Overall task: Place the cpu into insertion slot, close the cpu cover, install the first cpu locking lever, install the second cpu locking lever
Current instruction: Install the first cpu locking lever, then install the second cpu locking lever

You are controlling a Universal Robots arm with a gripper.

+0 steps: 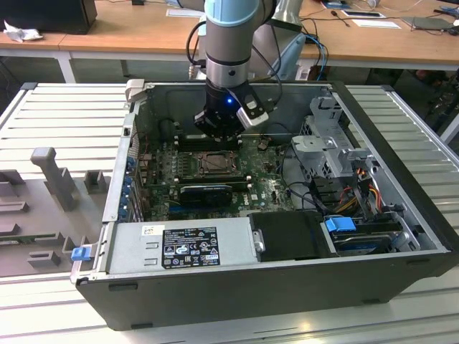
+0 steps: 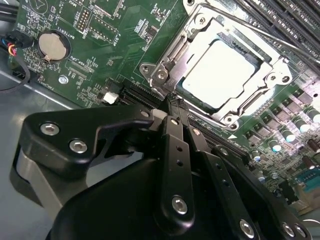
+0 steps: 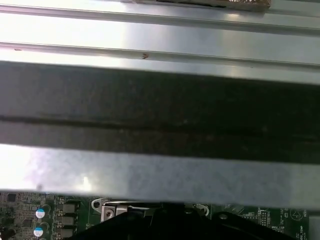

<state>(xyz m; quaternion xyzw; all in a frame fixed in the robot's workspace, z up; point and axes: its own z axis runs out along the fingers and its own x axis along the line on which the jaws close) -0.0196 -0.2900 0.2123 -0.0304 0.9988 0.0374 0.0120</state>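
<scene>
End effector (image 2: pixel 172 102) is clenched, fingers pressed together with nothing between them. In the second wrist view the tip sits at the corner of the insertion slot (image 2: pixel 165 65), right against the silvery metal rim by the hinge hardware; can't tell if it actually touches.

cpu (image 2: pixel 220 72) is seated in the slot, pale square face showing through the window of the cpu cover (image 2: pixel 260 87). Cover lies flat down over the chip. Lever positions can't be made out.

Green motherboard (image 2: pixel 115 45) surrounds the socket; a coin cell battery (image 2: pixel 52 46) sits well apart from it, and long black memory slots (image 2: pixel 280 25) run along the far side of the socket.

In the exterior view the arm (image 1: pixel 228 43) comes straight down into the open computer case (image 1: pixel 401 179), end effector (image 1: pixel 219 136) just above the socket (image 1: pixel 215 163). Case lies on its side on a ribbed grey counter (image 1: pixel 64 115). Power supply (image 1: pixel 190 247) sits along the near edge of the case, blue-tabbed drive bay (image 1: pixel 341 223) toward the exterior view's right. Grey fixture blocks (image 1: pixel 50 175) rest on the counter at the exterior view's left.

First wrist view: case wall (image 3: pixel 160 110) close up, strip of board (image 3: pixel 45 215) beneath it.
</scene>
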